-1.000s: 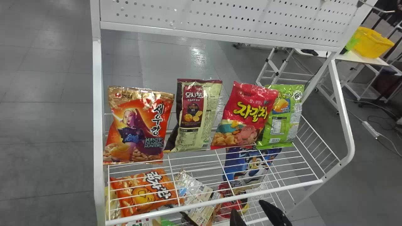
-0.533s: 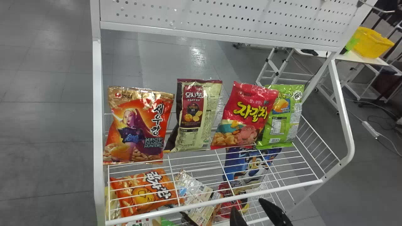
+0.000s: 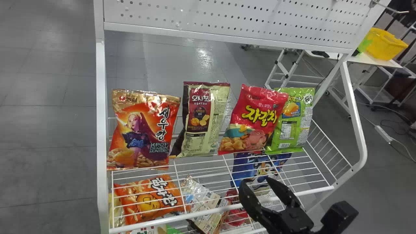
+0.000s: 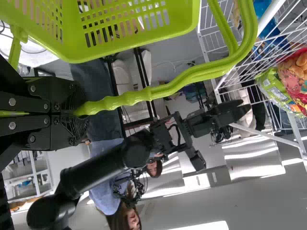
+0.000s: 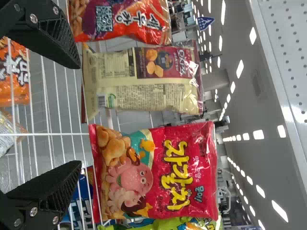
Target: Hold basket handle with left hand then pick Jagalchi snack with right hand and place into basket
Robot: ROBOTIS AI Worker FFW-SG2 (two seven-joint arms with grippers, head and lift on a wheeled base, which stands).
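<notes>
Left wrist view: left gripper [image 4: 76, 113] closed round the basket handle [image 4: 168, 88], green basket [image 4: 144, 43] hanging from it. Head view, from the left: orange-red bag [image 3: 139, 130], then maroon-and-cream bag [image 3: 200, 120], then the Jagalchi snack [image 3: 253, 120], upright on the wire shelf [image 3: 175, 218], long axis near vertical, top leaning right. Green bag [image 3: 292, 123] last, partly behind the snack's right edge.

Right gripper [image 3: 258, 182] was the nearer by far, at the shelf's front rail, fingers spread wide, nothing between them. Snack lay ahead of it, farther in and higher. Right wrist view put the snack off-centre, toward the robot's right of the finger gap; likely called for a small shift right, then straight in. That offset was hard to judge from the head view, which gave instead the green bag's overlap, a mere strip from the wrist. Risk: catching both bags.
</notes>
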